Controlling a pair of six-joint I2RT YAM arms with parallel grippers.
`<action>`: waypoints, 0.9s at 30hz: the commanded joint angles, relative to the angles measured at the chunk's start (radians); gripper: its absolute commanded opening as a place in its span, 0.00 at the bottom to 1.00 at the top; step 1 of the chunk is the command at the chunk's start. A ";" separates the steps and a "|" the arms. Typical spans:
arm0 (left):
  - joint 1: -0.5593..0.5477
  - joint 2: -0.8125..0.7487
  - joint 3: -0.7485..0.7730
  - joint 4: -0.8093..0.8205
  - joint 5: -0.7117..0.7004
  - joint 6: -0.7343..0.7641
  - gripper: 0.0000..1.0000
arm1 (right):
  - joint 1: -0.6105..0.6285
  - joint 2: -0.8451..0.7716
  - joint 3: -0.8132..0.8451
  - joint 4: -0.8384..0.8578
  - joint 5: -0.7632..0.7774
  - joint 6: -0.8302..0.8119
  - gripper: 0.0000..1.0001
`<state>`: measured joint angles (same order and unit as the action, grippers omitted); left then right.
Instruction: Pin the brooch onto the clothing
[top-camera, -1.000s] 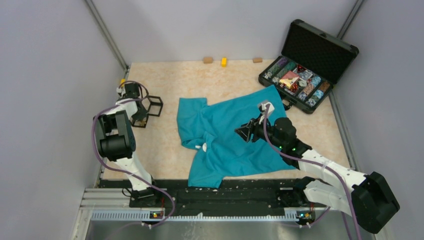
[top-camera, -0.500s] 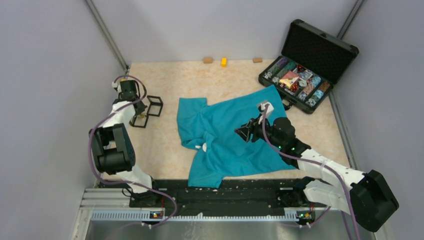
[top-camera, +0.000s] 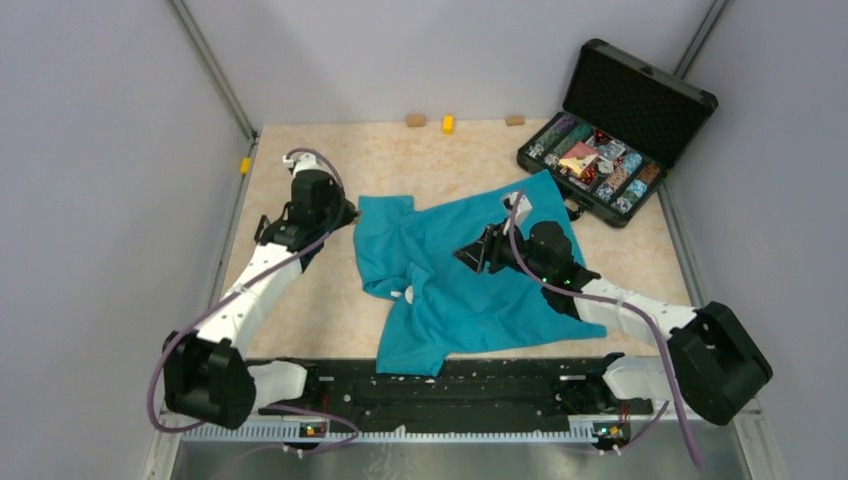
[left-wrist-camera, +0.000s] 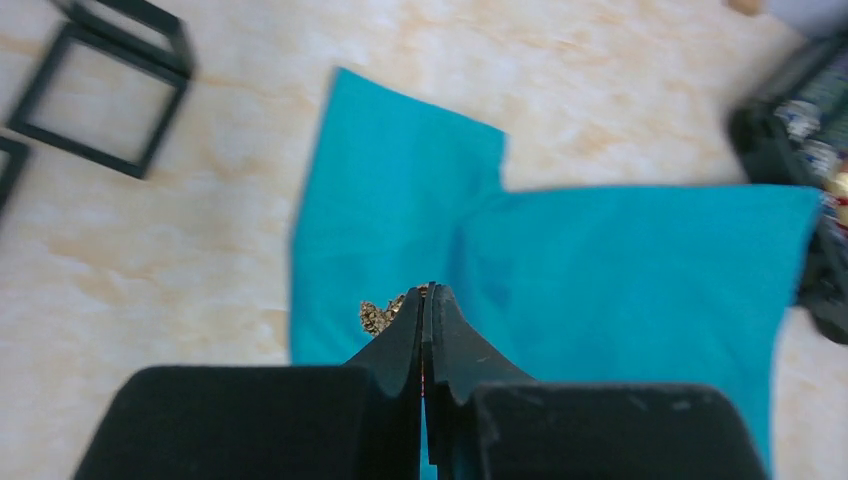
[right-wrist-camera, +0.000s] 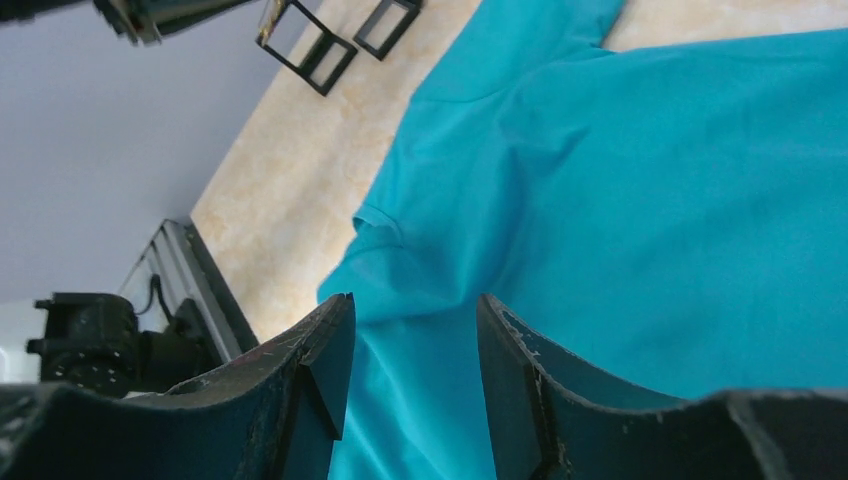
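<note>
The teal T-shirt (top-camera: 450, 285) lies spread on the table's middle; it also shows in the left wrist view (left-wrist-camera: 620, 270) and the right wrist view (right-wrist-camera: 650, 180). My left gripper (top-camera: 345, 213) (left-wrist-camera: 428, 290) hovers at the shirt's left sleeve edge, shut on the brooch (left-wrist-camera: 375, 316). Only the brooch's golden-brown part sticks out left of the tips, with a red sliver between the jaws. My right gripper (top-camera: 468, 255) (right-wrist-camera: 412, 310) is open and empty, well above the shirt's middle, pointing left.
An open black case (top-camera: 610, 165) of multicoloured trinkets stands at the back right, touching the shirt's hem. Black wire frames (left-wrist-camera: 100, 90) (right-wrist-camera: 310, 45) lie left of the shirt. Small blocks (top-camera: 448, 123) sit by the back wall.
My left arm has swung right from the black wire frames to the shirt's left sleeve, jaws shut. My right gripper has shifted slightly left over the shirt.
</note>
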<state>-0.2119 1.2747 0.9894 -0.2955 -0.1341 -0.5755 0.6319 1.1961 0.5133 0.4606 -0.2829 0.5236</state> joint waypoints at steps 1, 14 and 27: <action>-0.110 -0.133 -0.109 0.133 0.001 -0.178 0.00 | 0.017 0.075 0.102 0.125 -0.064 0.113 0.50; -0.368 -0.236 -0.222 0.244 -0.065 -0.349 0.00 | 0.096 0.186 0.276 0.087 -0.090 0.150 0.51; -0.417 -0.251 -0.239 0.263 -0.026 -0.377 0.00 | 0.130 0.291 0.357 0.082 -0.121 0.158 0.45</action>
<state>-0.6125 1.0546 0.7609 -0.0860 -0.1715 -0.9230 0.7509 1.4727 0.8116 0.5041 -0.3916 0.6701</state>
